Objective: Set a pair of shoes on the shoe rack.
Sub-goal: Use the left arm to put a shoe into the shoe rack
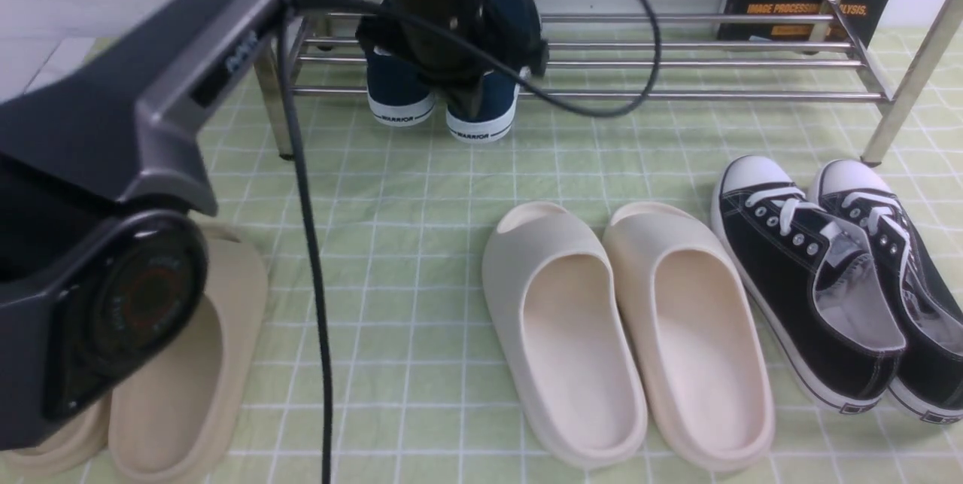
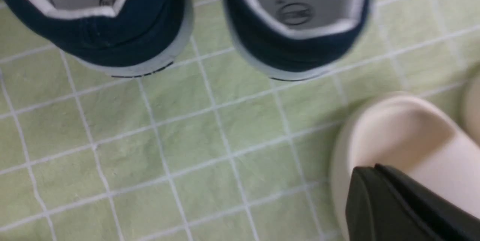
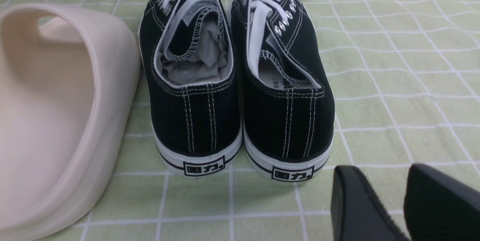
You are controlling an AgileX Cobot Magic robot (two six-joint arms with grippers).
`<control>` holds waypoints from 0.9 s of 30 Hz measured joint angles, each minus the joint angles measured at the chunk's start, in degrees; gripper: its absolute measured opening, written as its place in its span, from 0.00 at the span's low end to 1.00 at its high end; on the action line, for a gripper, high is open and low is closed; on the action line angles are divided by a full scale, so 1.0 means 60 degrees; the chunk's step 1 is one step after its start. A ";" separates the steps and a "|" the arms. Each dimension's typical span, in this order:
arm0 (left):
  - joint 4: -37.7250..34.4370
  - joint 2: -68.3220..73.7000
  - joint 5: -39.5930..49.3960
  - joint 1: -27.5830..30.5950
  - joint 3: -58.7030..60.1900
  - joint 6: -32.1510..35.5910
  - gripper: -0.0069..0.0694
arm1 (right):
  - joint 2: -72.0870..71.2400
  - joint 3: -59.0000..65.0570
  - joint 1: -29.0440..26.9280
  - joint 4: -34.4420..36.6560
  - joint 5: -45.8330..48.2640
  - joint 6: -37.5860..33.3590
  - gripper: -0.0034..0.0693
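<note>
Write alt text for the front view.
The robot's left arm reaches over two navy slip-on shoes at the front bars of a chrome shoe rack, heels facing the camera. On the green checked cloth in front lie cream slides, black lace-up sneakers and tan slides.

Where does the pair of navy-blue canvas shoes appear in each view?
Front view: navy-blue canvas shoes, upper centre-left, at the chrome steel rack, behind the left arm.
Left wrist view: only their heels show, near a cream foam slide.
Right wrist view: not in it.
Shared landmark: green checked cloth.
</note>
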 joint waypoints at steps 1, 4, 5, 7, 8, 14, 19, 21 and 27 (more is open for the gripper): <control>0.0192 0.0156 -0.0229 0.0012 0.0022 -0.0179 0.07 | 0.0000 0.0000 0.0000 0.0000 0.0000 0.0000 0.38; 0.0653 0.0464 -0.1014 0.0032 0.0066 -0.0723 0.07 | 0.0000 0.0000 0.0000 0.0000 0.0000 0.0000 0.38; 0.0739 0.0529 -0.1410 0.0043 0.0066 -0.0917 0.07 | 0.0000 0.0000 0.0000 0.0000 0.0000 0.0000 0.38; 0.0755 0.0570 -0.1660 0.0043 0.0066 -0.1168 0.07 | 0.0000 0.0000 0.0000 0.0000 0.0000 0.0000 0.38; 0.0755 0.0570 -0.1821 0.0043 0.0066 -0.1291 0.07 | 0.0000 0.0000 0.0000 0.0000 0.0000 0.0000 0.38; 0.0634 0.0598 -0.2850 0.0005 0.0073 -0.1712 0.07 | 0.0000 0.0000 0.0000 0.0000 0.0000 0.0000 0.38; 0.0868 0.0698 -0.3156 0.0005 0.0073 -0.1789 0.07 | 0.0000 0.0000 0.0000 0.0000 0.0000 0.0000 0.38; 0.1054 0.0786 -0.3185 0.0005 0.0073 -0.1940 0.07 | 0.0000 0.0000 0.0000 0.0000 0.0000 0.0000 0.38; 0.1358 0.0964 -0.3267 0.0005 0.0073 -0.2288 0.07 | 0.0000 0.0000 0.0000 0.0000 0.0000 0.0000 0.38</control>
